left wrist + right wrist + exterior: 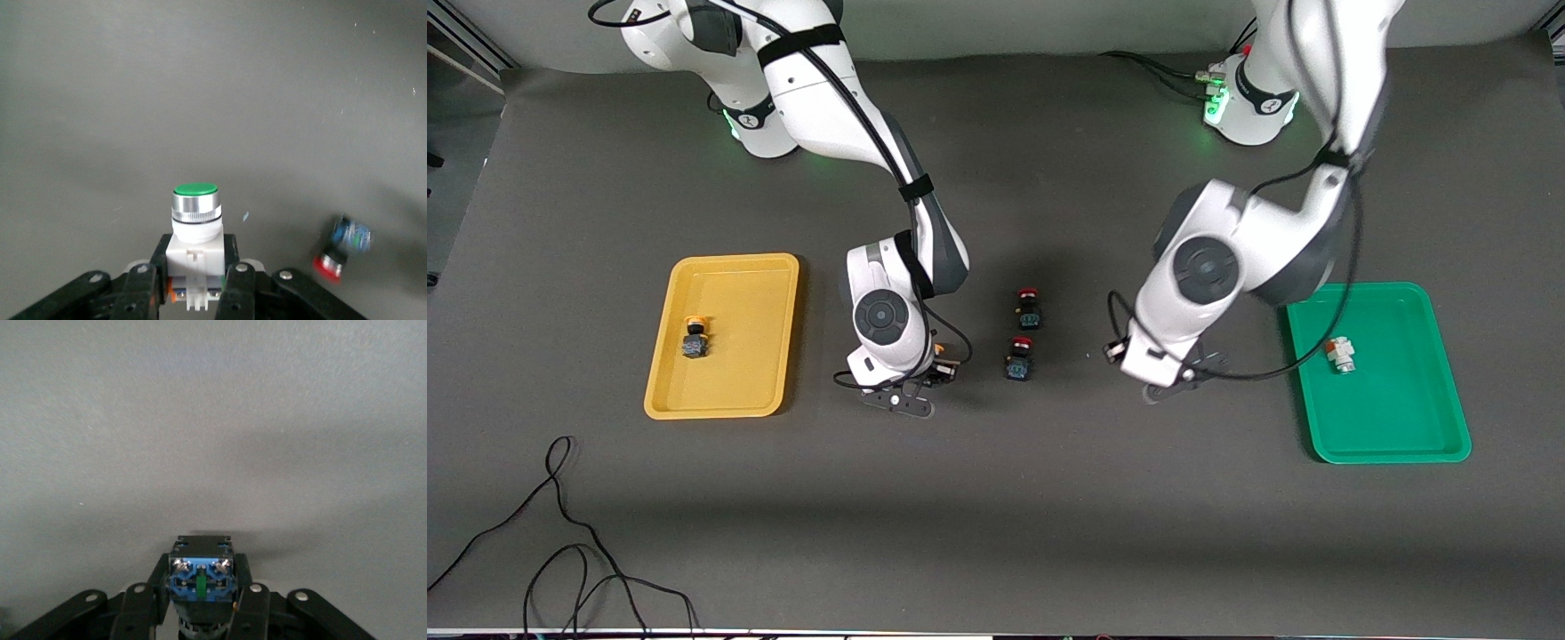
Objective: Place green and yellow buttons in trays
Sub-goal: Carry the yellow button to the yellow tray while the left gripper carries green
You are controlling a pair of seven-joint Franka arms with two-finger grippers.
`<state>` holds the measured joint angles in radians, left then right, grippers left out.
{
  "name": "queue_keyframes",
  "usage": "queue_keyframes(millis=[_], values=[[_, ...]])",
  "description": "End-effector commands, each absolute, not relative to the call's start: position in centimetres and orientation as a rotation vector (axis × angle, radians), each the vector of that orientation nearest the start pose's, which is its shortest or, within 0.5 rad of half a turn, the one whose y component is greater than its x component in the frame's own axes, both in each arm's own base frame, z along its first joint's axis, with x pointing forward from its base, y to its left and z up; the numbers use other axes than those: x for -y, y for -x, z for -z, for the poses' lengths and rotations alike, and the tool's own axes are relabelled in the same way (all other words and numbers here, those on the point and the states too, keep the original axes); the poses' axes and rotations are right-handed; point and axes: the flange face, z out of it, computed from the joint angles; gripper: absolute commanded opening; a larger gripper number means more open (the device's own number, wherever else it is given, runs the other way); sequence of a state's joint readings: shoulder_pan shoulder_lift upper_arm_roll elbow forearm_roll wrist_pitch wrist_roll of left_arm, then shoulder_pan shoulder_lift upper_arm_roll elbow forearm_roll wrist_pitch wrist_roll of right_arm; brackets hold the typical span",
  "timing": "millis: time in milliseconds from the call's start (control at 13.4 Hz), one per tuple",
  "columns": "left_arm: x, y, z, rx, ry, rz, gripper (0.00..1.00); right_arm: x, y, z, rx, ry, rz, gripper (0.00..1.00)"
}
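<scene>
Between left jaws, green button [195, 220]; front hides it.

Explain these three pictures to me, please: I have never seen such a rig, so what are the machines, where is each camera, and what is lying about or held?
Two white robot arms work at a dark table. The big picture looks down from a high camera facing them; the other two come from cameras on each arm's wrist.

On the table lie a yellow tray holding one yellow button, a green tray holding one green button, and two red buttons between the arms.

The left gripper, high over the table near the green tray, is shut on a green-capped button. The right gripper, low over the table beside the yellow tray, is shut on a button seen from its blue underside, so its cap is hidden there.
</scene>
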<state>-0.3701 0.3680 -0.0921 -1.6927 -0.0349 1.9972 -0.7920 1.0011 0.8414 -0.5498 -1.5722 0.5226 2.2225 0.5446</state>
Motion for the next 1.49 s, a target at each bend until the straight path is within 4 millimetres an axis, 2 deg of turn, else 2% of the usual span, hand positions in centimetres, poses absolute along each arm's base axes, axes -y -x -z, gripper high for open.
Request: queue_keyframes(millis=[0, 149, 224, 373, 448, 597, 672, 746, 896, 970, 1045, 1119, 1269, 1343, 1418], values=[[20.0, -58.7, -42.2, 0.271, 3.165, -0.214, 0.06, -34.6, -59.8, -25.6, -0.504, 3.056, -0.129, 0.00], [12.0, -59.3, -44.5, 0.062, 3.170, -0.258, 0.06, -31.4, -60.7, -31.3, -0.546, 3.034, -0.172, 0.00], [7.8, -59.7, -44.6, -0.041, 3.167, -0.277, 0.06, -29.4, -60.9, -33.7, -0.522, 3.029, -0.202, 0.00], [-0.7, -59.8, -44.1, -0.153, 3.141, -0.315, 0.06, -24.0, -61.0, -37.9, -0.447, 3.023, -0.307, 0.00], [-4.2, -59.8, -44.0, -0.239, 3.120, -0.316, 0.06, -20.8, -61.3, -39.6, -0.419, 3.021, -0.325, 0.00], [-10.7, -59.4, -42.9, -0.295, 3.085, -0.330, 0.06, -15.3, -61.3, -41.3, -0.307, 3.029, -0.361, 0.00], [-13.1, -59.3, -41.5, -0.287, 3.072, -0.344, 0.06, -12.7, -61.2, -41.5, -0.271, 3.031, -0.363, 0.00], [-15.3, -59.4, -39.5, -0.252, 3.072, -0.352, 0.06, -10.8, -60.8, -41.4, -0.220, 3.023, -0.378, 0.00], [-16.4, -59.2, -34.6, -0.256, 3.073, -0.388, 0.06, -7.2, -60.1, -39.7, -0.130, 3.017, -0.401, 0.00], [-16.9, -59.1, -32.2, -0.256, 3.071, -0.350, 0.06, -5.3, -59.7, -38.5, -0.084, 3.012, -0.383, 0.00], [-17.8, -58.7, -29.7, -0.222, 3.079, -0.324, 0.06, -4.1, -59.3, -37.0, -0.054, 3.018, -0.365, 0.00], [-18.0, -58.9, -27.6, -0.219, 3.084, -0.298, 0.06, -2.9, -58.8, -35.5, -0.024, 3.021, -0.347, 0.00], [-19.2, -58.9, -24.3, -0.191, 3.097, -0.282, 0.06, -1.0, -57.6, -32.5, 0.020, 3.040, -0.304, 0.00], [-19.4, -58.9, -23.0, -0.186, 3.102, -0.272, 0.10, -0.1, -56.8, -30.5, 0.042, 3.060, -0.273, 0.00], [-19.3, -59.1, -21.8, -0.189, 3.105, -0.264, 0.23, 0.4, -55.8, -28.4, 0.054, 3.070, -0.232, 0.00]])
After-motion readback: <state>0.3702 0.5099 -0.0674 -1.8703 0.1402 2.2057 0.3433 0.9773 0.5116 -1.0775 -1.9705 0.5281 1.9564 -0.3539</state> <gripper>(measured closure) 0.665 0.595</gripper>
